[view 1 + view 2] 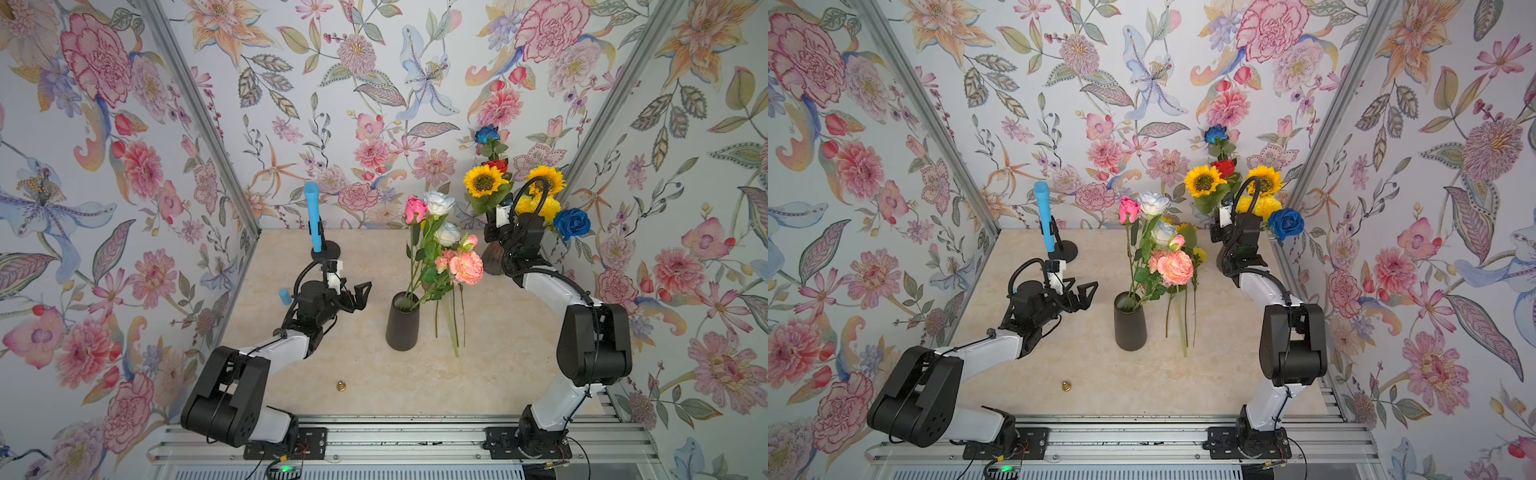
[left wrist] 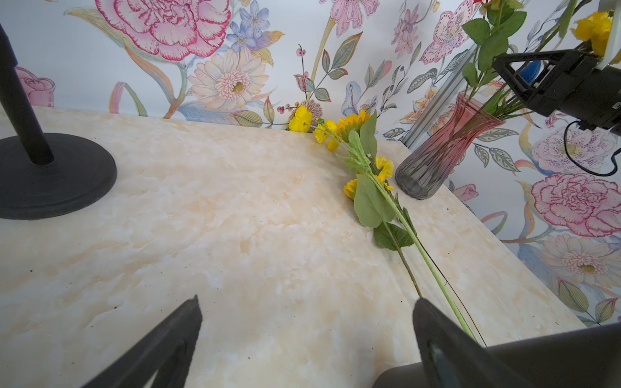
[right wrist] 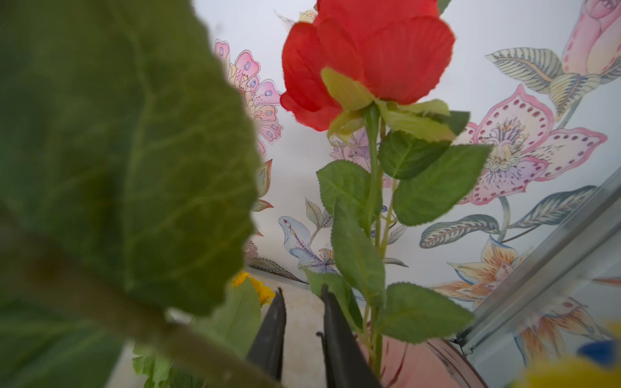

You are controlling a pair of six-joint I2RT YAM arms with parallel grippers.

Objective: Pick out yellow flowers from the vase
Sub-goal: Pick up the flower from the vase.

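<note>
Reaching into what, that right arm? (Mara)

Into the bouquet in the glass vase (image 2: 447, 147) at the desk's (image 1: 353, 365) far right corner. Its shoulder link stands upright, the forearm slants up and back, and the wrist sits among the leaves, below the sunflowers (image 1: 484, 180) and pompom heads (image 1: 540, 206). (Jon)

And its pincer? (Mara)

The right pincer (image 3: 301, 292) is narrow, a slim gap between the tips. A red rose (image 3: 366, 57) stem rises just beside one finger; a blurred thick stem crosses low in front. Whether anything is gripped, I cannot tell. (Jon)

The left arm? (Mara)

Folded low, elbow out near the left wall, forearm angled towards the black vase (image 1: 402, 322) of pink and white roses (image 1: 465, 266). The left pincer (image 1: 360, 296) hangs above the desk, spread wide, holding nothing. (Jon)

Any yellow ones out? (Mara)

Yes, loose yellow flowers (image 2: 353, 122) lie flat on the desk beside the black vase, on the glass vase's side, stems pointing to the near edge. (Jon)
</note>
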